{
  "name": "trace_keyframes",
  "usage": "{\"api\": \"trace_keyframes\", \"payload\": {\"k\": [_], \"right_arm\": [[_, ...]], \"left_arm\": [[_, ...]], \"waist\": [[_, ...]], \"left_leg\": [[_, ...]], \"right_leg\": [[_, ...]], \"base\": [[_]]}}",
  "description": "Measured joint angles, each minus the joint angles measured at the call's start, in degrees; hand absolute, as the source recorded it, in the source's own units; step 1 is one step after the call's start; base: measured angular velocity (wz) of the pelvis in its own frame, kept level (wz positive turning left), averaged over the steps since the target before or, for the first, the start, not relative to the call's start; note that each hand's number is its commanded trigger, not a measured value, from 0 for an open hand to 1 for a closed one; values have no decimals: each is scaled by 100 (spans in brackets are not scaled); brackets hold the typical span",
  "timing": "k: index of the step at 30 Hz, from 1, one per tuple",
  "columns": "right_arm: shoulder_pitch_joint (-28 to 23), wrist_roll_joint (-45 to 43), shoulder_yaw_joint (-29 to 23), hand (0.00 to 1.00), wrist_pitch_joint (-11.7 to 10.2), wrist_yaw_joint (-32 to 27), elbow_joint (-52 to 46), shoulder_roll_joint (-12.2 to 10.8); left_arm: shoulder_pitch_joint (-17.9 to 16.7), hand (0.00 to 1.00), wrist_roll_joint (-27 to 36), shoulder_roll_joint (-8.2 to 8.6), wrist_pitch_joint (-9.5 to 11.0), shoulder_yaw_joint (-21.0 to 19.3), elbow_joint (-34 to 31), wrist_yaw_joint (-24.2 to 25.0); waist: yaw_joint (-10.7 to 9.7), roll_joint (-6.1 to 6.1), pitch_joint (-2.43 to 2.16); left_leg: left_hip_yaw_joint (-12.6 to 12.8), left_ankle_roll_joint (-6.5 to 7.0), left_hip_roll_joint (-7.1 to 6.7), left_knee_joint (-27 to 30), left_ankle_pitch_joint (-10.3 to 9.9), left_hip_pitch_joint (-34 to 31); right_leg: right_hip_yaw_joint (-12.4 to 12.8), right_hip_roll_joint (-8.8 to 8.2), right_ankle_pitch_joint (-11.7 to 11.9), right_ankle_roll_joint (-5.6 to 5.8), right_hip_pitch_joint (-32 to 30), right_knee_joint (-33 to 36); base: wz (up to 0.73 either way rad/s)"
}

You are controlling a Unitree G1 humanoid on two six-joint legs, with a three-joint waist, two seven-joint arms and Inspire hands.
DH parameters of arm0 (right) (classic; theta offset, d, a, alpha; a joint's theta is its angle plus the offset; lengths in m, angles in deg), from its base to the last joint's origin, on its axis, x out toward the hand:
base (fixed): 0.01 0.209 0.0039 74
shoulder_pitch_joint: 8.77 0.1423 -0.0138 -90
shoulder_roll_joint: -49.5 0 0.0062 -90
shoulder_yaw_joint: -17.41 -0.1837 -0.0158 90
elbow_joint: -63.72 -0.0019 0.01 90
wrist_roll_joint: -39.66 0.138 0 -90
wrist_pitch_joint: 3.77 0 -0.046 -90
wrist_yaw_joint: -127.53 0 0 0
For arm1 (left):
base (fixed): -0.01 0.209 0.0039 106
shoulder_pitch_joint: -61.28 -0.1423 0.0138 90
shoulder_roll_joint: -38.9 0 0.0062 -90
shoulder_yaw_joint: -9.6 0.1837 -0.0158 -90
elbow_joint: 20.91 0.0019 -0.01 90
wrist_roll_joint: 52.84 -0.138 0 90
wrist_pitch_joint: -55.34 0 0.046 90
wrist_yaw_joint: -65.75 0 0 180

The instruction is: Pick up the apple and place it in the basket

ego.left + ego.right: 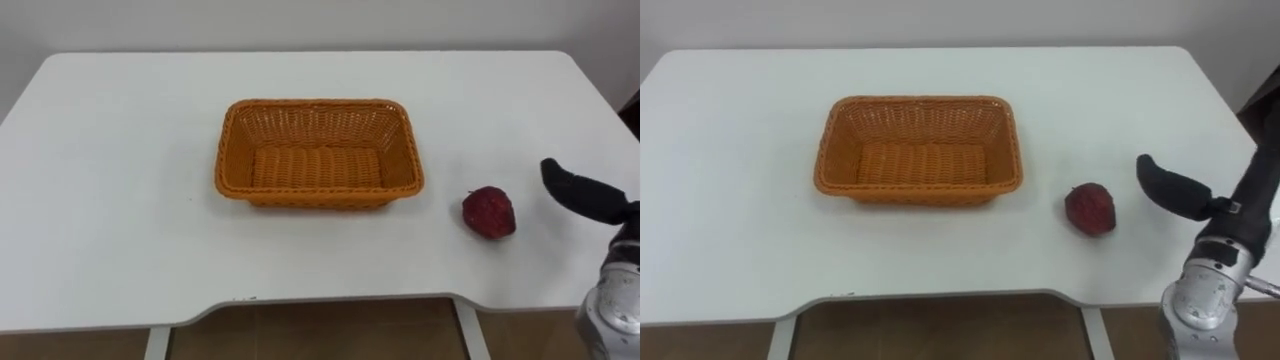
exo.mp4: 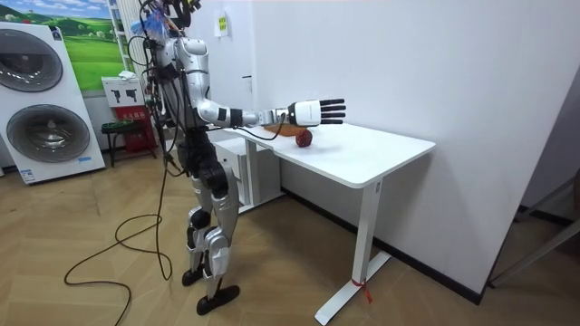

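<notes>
The apple (image 1: 489, 213) lies on the white table (image 1: 120, 200), to the right of the orange basket (image 1: 229, 150) and apart from it. My right hand (image 2: 311, 112) hovers near the apple, arm stretched out level, fingers straight, holding nothing.

On the white flat table (image 1: 110, 220) sits the orange rectangular woven basket (image 1: 320, 125). To its right lies the dark red round apple (image 1: 489, 213), and beyond that, apart, is my right hand (image 1: 588, 196).
</notes>
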Motion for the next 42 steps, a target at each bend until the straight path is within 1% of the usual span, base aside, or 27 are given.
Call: {"api": "trace_keyframes", "payload": {"k": [3, 5, 10, 15, 21, 24, 28, 31, 33, 37, 42], "right_arm": [[0, -10, 137, 0, 0, 184, -7, 0], [-2, -10, 181, 0, 0, 270, -7, 0], [-1, -11, 209, 0, -1, 376, -7, 0], [-2, -13, 331, 0, -7, 421, -8, 1], [-2, -14, 347, 0, -10, 481, -9, 1], [-3, -29, 349, 0, -10, 523, -5, 0], [-10, -224, 353, 0, -10, 532, 40, 0], [-213, -316, 365, 0, -18, 679, 83, -2], [-284, -390, 458, 0, -8, 799, 288, -4], [-320, -471, 638, 0, -8, 908, 624, -1], [-334, -501, 911, 0, -6, 1068, 902, -1]], "left_arm": [[14, 0, -2, -4, 2, 1, -5, 77], [25, 0, -2, -4, 11, 15, -5, 127], [19, 0, -1, -4, 11, 44, -5, 240], [34, 0, -1, -12, 19, 99, -4, 279], [47, 0, -1, -26, 32, 99, 7, 336], [59, 0, 0, -26, 32, 101, 7, 333], [66, 0, -2, -27, 58, 110, 49, 320], [41, 0, -2, -27, 55, 123, 73, 310], [4, 0, -1, -28, 49, 143, 73, 302], [-7, 0, -1, -30, 50, 187, 62, 268], [46, 0, -7, -54, 62, 195, 61, 246]], "waist": [[39, 21, -13], [85, 29, -16], [120, 32, -16], [113, 37, -7], [117, 37, 6], [106, 38, 14], [105, 23, 25], [112, -9, 36], [110, -23, 47], [121, -36, 42], [128, -97, 27]], "left_leg": [[0, 0, 0, 1, 0, 2], [1, 0, 1, 1, 0, 8], [-1, 0, 0, 1, 0, 12], [-7, 0, 0, 8, 0, -47], [-11, 0, -1, 6, 0, -50], [-22, 0, -1, 3, 0, -47], [-20, 0, 0, 4, 0, -43], [-21, 0, 1, 6, 0, -28], [-15, 0, 0, 3, 0, 15], [-6, 0, 1, -4, 0, 60], [-25, 0, 2, 7, 0, 64]], "right_leg": [[24, 0, 1, 0, 2, 6], [58, 4, 1, 0, 3, 7], [63, 4, 1, 0, 11, 7], [54, 2, 1, 0, -5, 12], [48, 1, 1, 0, -2, 7], [-2, -2, 1, 0, 8, 4], [-16, -3, 2, 0, 13, 2], [-30, -3, 3, 0, 45, -13], [-33, -8, 3, 0, 84, -23], [-29, -8, 3, 0, 112, -14], [-37, -9, 5, -2, 156, -6]], "base": [[0], [0], [0], [0], [0], [0], [0], [1], [0], [0], [0]]}}
